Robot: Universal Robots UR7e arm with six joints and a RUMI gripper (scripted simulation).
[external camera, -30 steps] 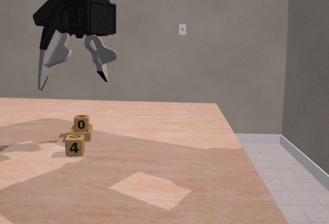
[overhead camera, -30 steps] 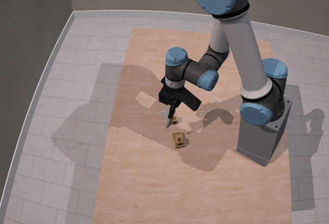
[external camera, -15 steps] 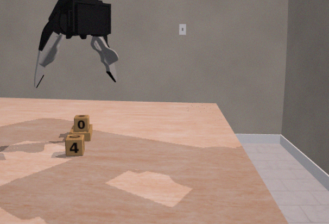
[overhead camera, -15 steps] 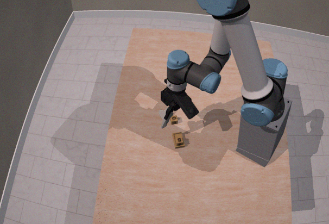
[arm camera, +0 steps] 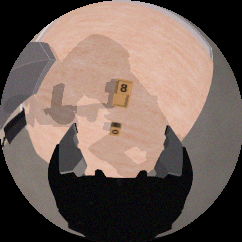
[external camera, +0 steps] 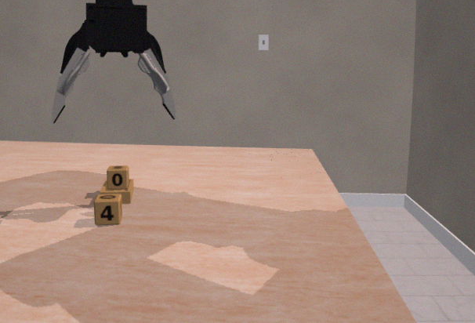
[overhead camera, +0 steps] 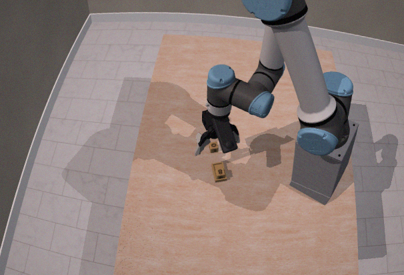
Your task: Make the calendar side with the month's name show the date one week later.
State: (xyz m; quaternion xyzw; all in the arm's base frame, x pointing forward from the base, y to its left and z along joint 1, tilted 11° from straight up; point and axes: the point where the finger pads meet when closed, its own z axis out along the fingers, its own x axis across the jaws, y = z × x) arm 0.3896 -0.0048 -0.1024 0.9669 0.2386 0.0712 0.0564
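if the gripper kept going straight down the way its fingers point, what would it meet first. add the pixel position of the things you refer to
Probably the loose cube (overhead camera: pixel 213 147) (external camera: pixel 107 212) (arm camera: pixel 115 130) with the 4 on its side, or the tabletop (overhead camera: pixel 236 237) (external camera: pixel 317 279) (arm camera: pixel 155 50) around it; depth is unclear, so its exact line is uncertain.

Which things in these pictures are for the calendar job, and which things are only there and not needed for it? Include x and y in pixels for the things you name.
For the job:
- tray (overhead camera: pixel 213 170) (external camera: pixel 129 196) (arm camera: pixel 119 102)
- cube in the tray (overhead camera: pixel 220 172) (external camera: pixel 117 178) (arm camera: pixel 123 88)
- cube on the table (overhead camera: pixel 213 147) (external camera: pixel 107 212) (arm camera: pixel 115 131)
- gripper (overhead camera: pixel 217 149) (external camera: pixel 114 120) (arm camera: pixel 121 128)

Not needed:
- wall plate (external camera: pixel 263 42)

Nothing loose lies about.
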